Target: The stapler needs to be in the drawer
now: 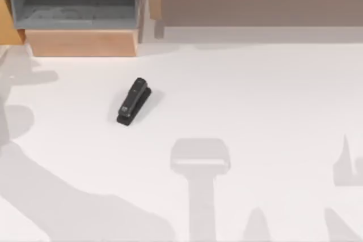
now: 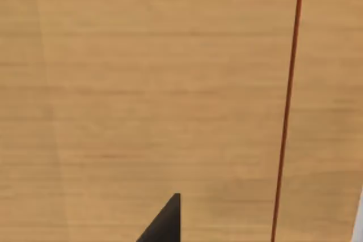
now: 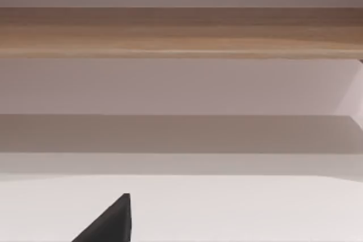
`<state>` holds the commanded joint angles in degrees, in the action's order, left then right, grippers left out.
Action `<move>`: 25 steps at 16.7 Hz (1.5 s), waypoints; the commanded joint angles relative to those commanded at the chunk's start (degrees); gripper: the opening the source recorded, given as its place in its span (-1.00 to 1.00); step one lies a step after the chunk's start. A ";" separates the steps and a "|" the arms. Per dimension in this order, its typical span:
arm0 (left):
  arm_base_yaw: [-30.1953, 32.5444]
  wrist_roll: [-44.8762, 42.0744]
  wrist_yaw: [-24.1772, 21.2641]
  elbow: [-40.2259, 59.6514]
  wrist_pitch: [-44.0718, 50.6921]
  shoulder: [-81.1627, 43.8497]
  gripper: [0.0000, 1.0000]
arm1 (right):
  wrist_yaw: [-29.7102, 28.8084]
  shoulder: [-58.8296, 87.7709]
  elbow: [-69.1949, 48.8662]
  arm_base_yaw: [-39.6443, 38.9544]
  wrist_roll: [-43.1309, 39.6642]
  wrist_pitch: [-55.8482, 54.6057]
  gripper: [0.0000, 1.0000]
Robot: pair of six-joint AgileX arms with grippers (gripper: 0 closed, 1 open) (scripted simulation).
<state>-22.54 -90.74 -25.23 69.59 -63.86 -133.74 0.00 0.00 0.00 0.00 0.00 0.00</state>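
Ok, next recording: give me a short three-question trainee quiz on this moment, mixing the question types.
1. True or false: the small black elongated stapler already lies inside the drawer with the light tan wooden front panel.
2. Multiple choice: the drawer is (A) shut at the top view's far left, (B) shut at the upper right, (C) lying in the table's middle.
3. Fill in: the stapler lies on the white ____, apart from the drawer.

Key: 1 false; 2 A; 3 table.
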 joint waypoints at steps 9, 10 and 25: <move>0.00 0.00 0.00 0.00 0.00 0.00 -1.00 | 0.00 0.00 0.00 0.00 0.00 0.00 1.00; 0.00 0.00 0.00 0.00 0.00 0.00 -1.00 | 0.00 0.00 0.00 0.00 0.00 0.00 1.00; -3.53 0.23 -3.44 -14.90 -7.01 5.92 -1.00 | 0.00 0.00 0.00 0.00 0.00 0.00 1.00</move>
<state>-26.07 -90.52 -28.67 54.69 -70.87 -127.82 0.00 0.00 0.00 0.00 0.00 0.00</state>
